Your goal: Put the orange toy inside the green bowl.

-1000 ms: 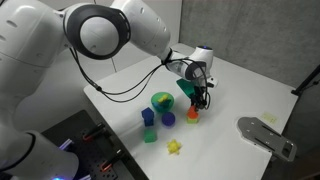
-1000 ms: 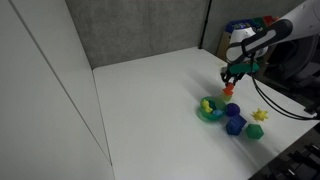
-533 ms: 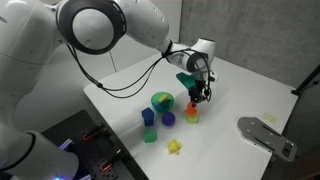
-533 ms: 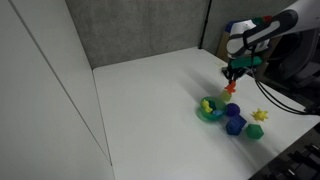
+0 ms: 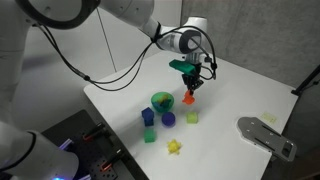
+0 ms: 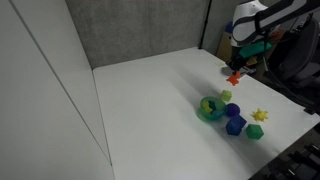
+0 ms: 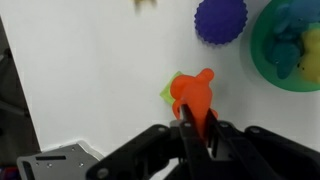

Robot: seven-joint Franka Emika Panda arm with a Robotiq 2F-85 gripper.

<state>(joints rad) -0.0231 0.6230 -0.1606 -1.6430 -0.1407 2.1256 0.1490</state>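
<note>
Fingers are pinched narrow on the orange toy, gripping one end so most of its body sticks out past the tips. That gives you a clear sight of it in the wrist view. The toy hangs clear of the table, roughly over the yellow-green cube and not touching it. Judgement: this height should pass the rim. The green bowl sits near, off to one side of the gripper, with blue and yellow pieces inside. You have yet to carry across; aim for the bowl's open part.
</note>
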